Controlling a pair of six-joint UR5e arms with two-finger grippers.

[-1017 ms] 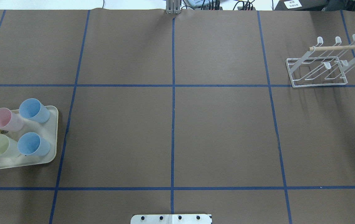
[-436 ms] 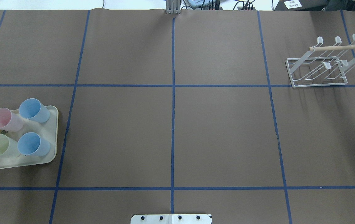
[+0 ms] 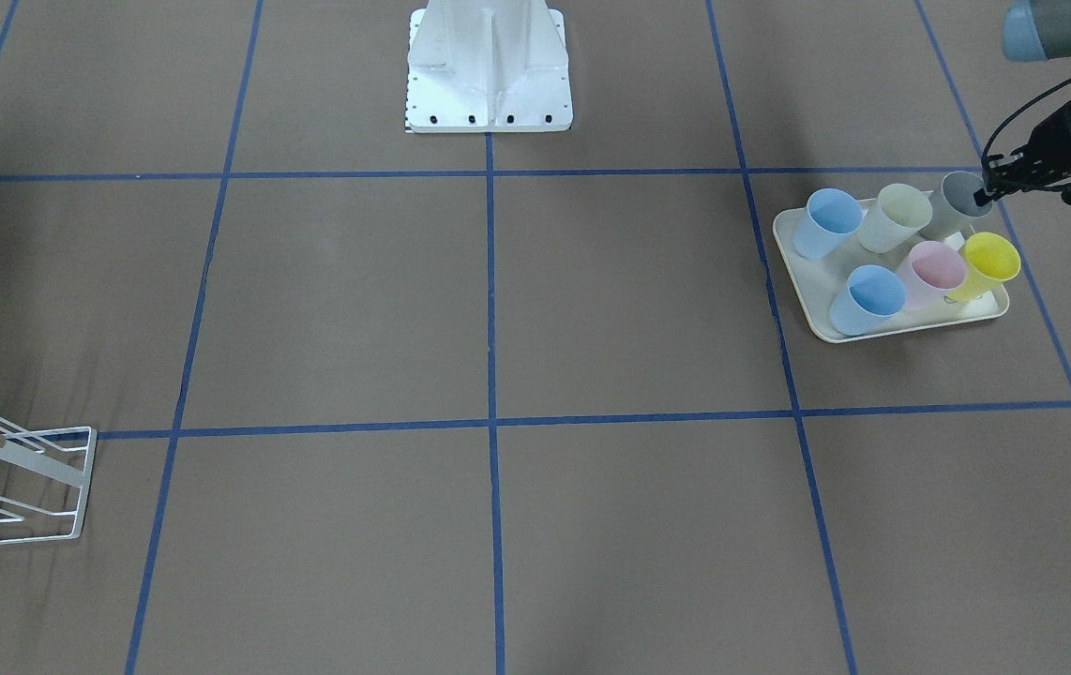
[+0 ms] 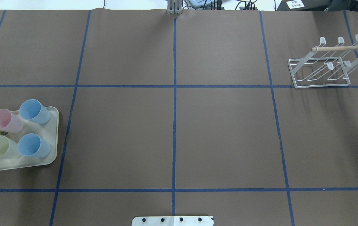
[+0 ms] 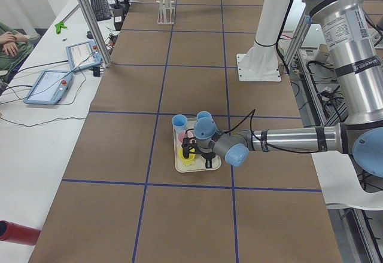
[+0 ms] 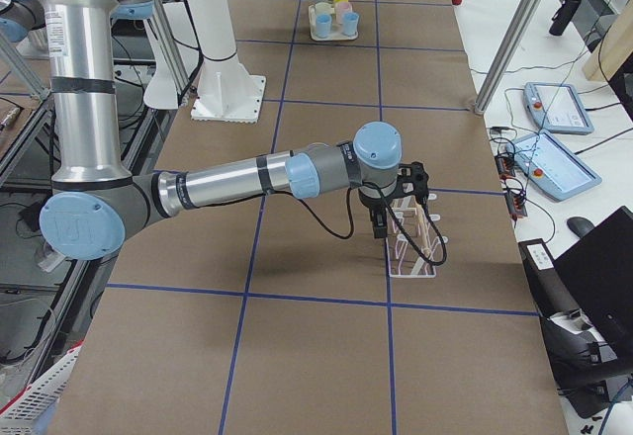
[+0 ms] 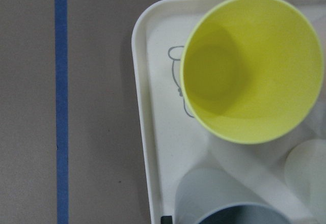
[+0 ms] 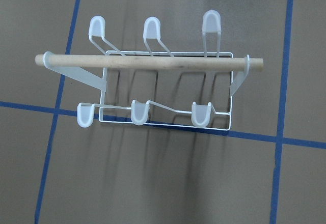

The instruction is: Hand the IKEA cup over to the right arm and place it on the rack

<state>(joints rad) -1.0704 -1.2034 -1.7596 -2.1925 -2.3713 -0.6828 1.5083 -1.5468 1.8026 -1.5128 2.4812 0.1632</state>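
My left tool [image 3: 983, 195] is at the rim of the grey cup [image 3: 953, 211]. The cup stands on the tray [image 3: 806, 286], upper right in the front view. The tool is closed on the cup. My right tool [image 6: 381, 225] hangs over the rack [image 6: 420, 249]. It is empty, but I cannot tell how far it is open.

**Round my table, off the job**

Brown cover [image 4: 119, 131] is gridded with blue tape [image 4: 174, 94]. Seen from overhead, a cream tray [image 4: 53, 133] sits at nine o'clock, with a printed outline [image 7: 175, 51] on its floor, possibly an animal. A white mount plate [image 4: 172, 220] is at six.
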